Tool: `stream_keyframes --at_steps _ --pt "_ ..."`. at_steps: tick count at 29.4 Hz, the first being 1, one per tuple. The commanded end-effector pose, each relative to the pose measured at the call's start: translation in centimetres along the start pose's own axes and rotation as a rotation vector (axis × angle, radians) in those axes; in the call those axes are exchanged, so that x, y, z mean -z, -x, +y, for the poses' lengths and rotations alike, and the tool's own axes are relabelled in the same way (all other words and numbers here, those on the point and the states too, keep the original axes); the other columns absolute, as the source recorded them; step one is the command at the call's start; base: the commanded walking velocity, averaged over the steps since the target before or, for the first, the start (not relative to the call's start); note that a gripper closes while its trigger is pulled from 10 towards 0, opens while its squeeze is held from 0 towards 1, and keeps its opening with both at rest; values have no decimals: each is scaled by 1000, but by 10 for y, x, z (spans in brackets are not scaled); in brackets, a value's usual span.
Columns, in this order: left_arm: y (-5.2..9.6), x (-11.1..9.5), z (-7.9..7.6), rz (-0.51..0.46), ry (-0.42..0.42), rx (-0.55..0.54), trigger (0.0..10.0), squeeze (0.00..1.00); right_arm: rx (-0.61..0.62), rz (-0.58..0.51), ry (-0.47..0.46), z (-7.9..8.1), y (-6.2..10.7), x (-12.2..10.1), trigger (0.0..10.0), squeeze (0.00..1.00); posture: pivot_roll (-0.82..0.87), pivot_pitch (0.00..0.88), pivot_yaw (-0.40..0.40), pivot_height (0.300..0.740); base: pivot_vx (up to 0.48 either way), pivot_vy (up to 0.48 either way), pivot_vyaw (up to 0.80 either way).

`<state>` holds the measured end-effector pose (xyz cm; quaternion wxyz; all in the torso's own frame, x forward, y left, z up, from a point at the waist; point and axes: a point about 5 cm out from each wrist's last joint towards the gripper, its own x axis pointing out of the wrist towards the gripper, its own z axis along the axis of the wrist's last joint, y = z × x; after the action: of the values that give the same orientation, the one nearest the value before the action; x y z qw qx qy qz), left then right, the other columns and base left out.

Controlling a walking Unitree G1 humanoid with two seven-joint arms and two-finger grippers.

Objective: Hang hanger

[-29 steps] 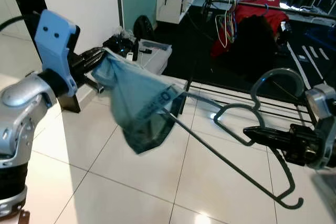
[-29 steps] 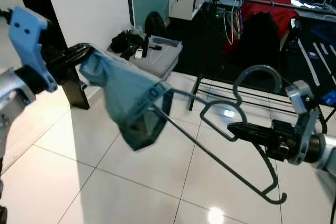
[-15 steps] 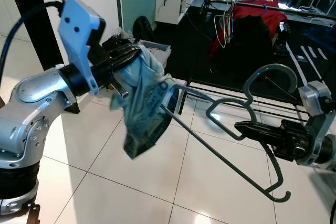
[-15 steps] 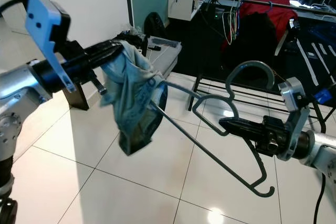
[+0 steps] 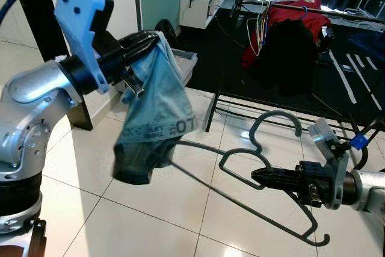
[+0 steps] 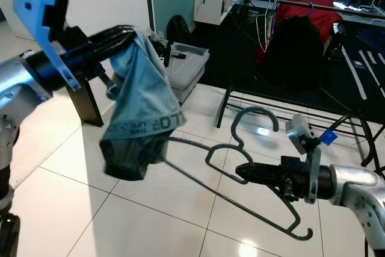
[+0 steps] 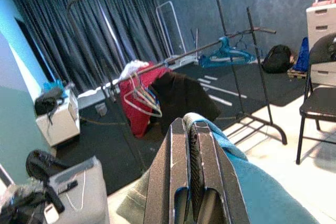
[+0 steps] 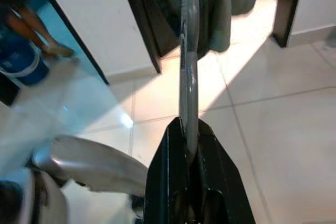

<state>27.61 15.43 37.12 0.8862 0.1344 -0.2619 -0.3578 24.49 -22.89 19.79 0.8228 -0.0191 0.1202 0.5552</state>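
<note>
**A:** Grey plastic first: in the left eye view, where is the hanger (image 5: 264, 167) sitting for you?

**B:** You are holding it low over the tiled floor (image 5: 180, 209), its neck pinched in your right gripper (image 5: 258, 176). Its long axis is running across you, one shoulder reaching toward the blue garment (image 5: 153, 112), the hook (image 5: 274, 120) pointing away toward the clothes rack (image 5: 289, 10).

**A:** And the right eye view?

**B:** Your left gripper (image 6: 120, 33) is clamping the garment's top edge, held high, so the cloth is draping down over the hanger's near arm. The rack is lying well apart, ahead and to your right, so I judge the right arm is the nearer one for the hang.

**A:** Left wrist view?

**B:** The left gripper's fingers (image 7: 178, 182) are pressing narrow on blue cloth, the rack rail (image 7: 210, 51) far behind.

**A:** Right wrist view?

**B:** The right gripper's fingers (image 8: 170, 182) are closing on the grey bar, which is running straight out along them.
</note>
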Motion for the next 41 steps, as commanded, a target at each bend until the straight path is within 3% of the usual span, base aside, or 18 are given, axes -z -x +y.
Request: stream_keyframes --at_steps 1,8,11,21,27,29,35,38,41 --pt "1 -5 2 -6 -8 14 0 0 34 7 25 -3 2 1 10000 0 38 50 -55 740 0 0 0" --pt "-5 -13 -3 -48 19 56 0 0 141 -128 127 -15 -3 -22 10000 0 44 44 -41 740 0 0 0" --pt "-7 -12 -5 -46 30 63 0 0 106 -189 163 -11 -6 -35 10000 0 44 43 -40 740 0 0 0" --pt "-15 -3 -12 -21 62 66 0 0 -26 -232 165 4 -4 -47 10000 0 27 34 -35 740 0 0 0" --pt "-19 2 -16 -1 80 64 0 0 1 -315 178 0 -4 -58 10000 0 27 30 -34 740 0 0 0" --pt "-21 8 -19 26 94 51 0 0 -19 -383 176 2 -4 -67 10000 0 27 33 -34 740 0 0 0" --pt "-21 19 -19 83 96 21 0 0 -26 -450 184 5 -4 -77 10000 0 26 37 -35 740 0 0 0" --pt "-19 35 -4 163 64 -98 0 0 -96 -543 190 14 -2 -92 10000 0 25 43 -36 740 0 0 0" --pt "-18 41 -1 201 46 -130 0 0 -126 -562 188 18 -1 -95 10000 0 24 43 -36 740 0 0 0"
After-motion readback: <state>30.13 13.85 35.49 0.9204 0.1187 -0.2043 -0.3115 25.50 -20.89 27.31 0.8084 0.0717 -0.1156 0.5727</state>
